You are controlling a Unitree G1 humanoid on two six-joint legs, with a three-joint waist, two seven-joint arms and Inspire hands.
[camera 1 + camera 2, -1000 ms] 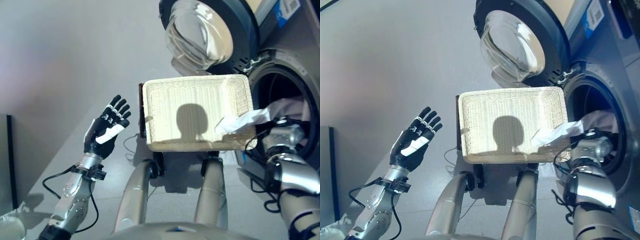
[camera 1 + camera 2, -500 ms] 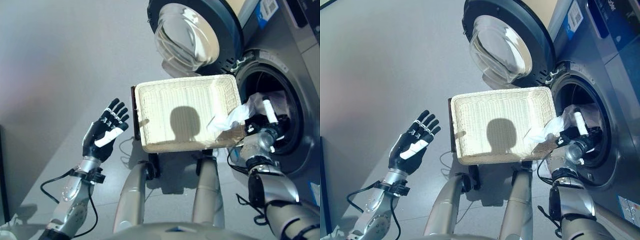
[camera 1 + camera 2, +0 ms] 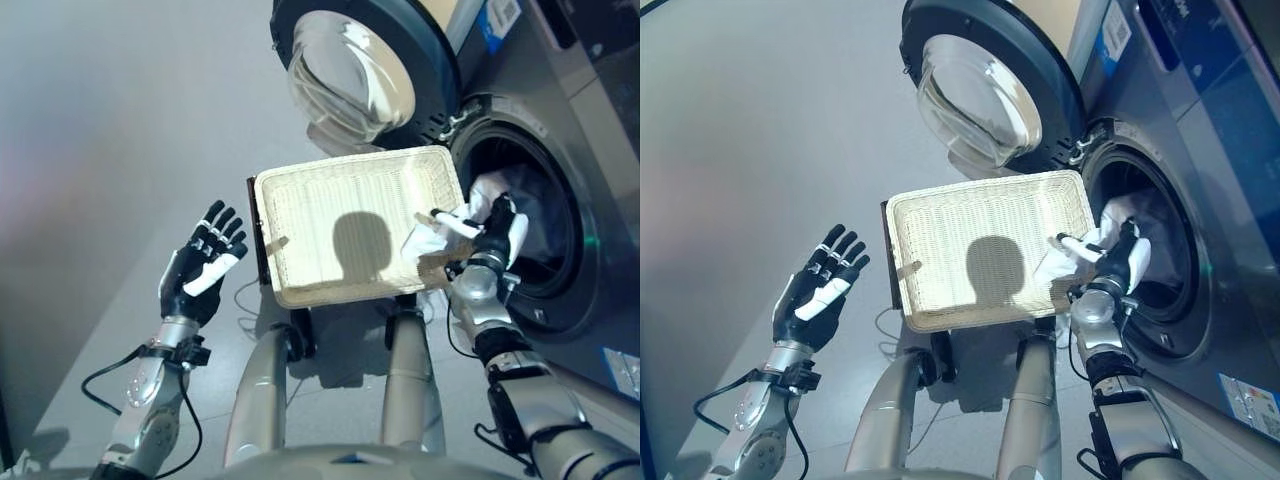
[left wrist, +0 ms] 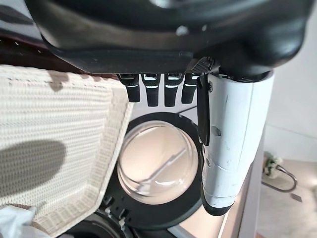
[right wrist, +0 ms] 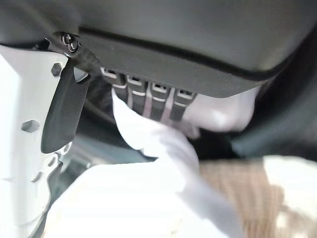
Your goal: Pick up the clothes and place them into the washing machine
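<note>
A white cloth (image 3: 428,240) hangs from the washing machine's drum opening (image 3: 545,225) across the right rim of the woven basket (image 3: 340,225). Part of it bunches at the drum's mouth (image 3: 488,190). My right hand (image 3: 497,238) is at that mouth beside the cloth, open, with its white-covered thumb stretched over the fabric. In the right wrist view the cloth (image 5: 148,198) lies just past the straight fingers (image 5: 144,96). My left hand (image 3: 200,268) is held up open to the left of the basket with nothing in it.
The round glass door (image 3: 350,75) stands swung open behind the basket and also shows in the left wrist view as the door (image 4: 158,163). The basket (image 4: 49,148) rests on a low dark stand. Grey floor (image 3: 100,150) spreads to the left.
The camera has swung toward the machine. My right hand has drawn back out of the drum to its mouth by the basket's right rim. The left hand stays raised and open.
</note>
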